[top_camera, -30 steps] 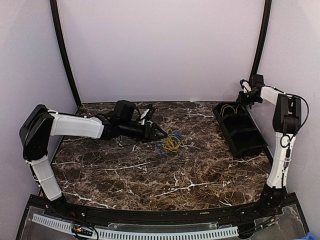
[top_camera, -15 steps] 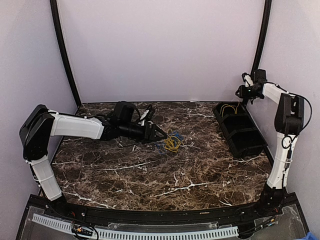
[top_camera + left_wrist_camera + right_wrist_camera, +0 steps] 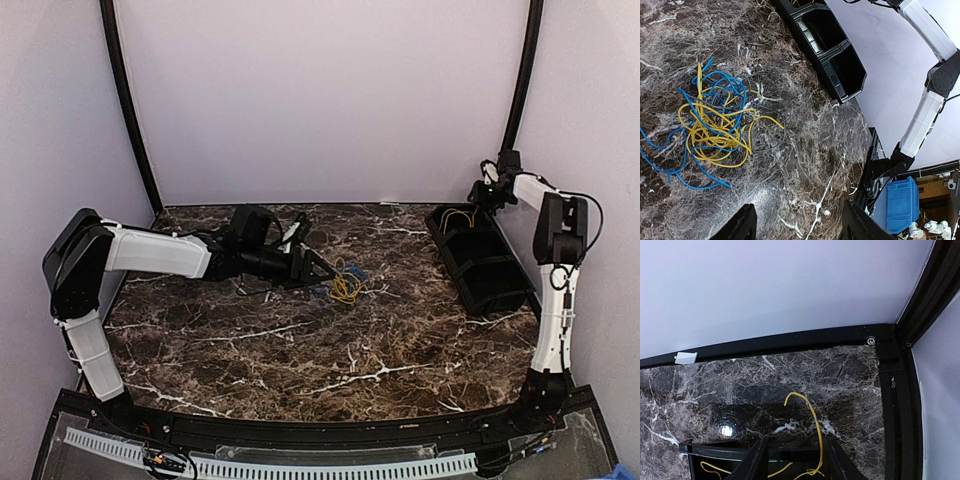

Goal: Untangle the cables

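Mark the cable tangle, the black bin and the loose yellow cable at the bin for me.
cable tangle (image 3: 715, 127), left wrist view, middle of the yellow loops.
black bin (image 3: 497, 297), top view, its near end wall.
yellow cable (image 3: 816, 427), right wrist view, the arc above the bin's rim.

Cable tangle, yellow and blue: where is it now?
Top view: the cable tangle lies on the table, mid-back, just right of the left tool without touching it, well left of the black bin.
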Available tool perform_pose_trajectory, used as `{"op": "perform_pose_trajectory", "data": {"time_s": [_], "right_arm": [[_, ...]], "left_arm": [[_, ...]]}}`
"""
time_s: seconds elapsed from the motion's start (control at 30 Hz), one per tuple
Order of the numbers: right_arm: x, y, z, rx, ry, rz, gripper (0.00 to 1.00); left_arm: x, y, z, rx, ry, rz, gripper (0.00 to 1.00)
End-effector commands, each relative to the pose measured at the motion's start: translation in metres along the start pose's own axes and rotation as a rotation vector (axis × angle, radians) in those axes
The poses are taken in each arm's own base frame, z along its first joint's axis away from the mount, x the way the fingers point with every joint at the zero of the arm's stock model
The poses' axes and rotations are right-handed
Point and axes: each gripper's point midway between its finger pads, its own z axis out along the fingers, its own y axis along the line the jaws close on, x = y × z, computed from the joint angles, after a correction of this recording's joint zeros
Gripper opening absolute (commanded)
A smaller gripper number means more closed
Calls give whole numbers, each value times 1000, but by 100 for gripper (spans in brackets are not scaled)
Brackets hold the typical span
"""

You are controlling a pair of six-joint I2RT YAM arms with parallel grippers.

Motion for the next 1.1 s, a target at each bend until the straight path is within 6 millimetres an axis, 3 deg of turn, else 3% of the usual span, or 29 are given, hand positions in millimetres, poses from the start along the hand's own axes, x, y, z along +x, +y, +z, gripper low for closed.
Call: {"op": "perform_pose_trajectory", "data": {"time_s": [0.0, 0.27, 0.5, 0.67, 0.87, 1.07], "right_arm": [[-2, -2, 10, -15, -4, 29, 36], [4, -2, 17, -31, 11, 27, 20], [1, 5, 14, -63, 3, -2, 0], [-22, 34, -26, -178, -105, -58, 0], [-18, 56, -64, -251, -160, -109, 0], [2, 69, -79, -313, -157, -151, 0]], "left_arm": [[-3, -5, 5, 13, 17, -3, 61], [-4, -4, 8, 10, 22, -3, 61], [-4, -4, 9, 14, 23, -6, 61], [-5, -6, 7, 14, 23, -2, 61], [-5, -8, 6, 21, 21, -4, 61], [-1, -9, 6, 27, 20, -9, 61]]}}
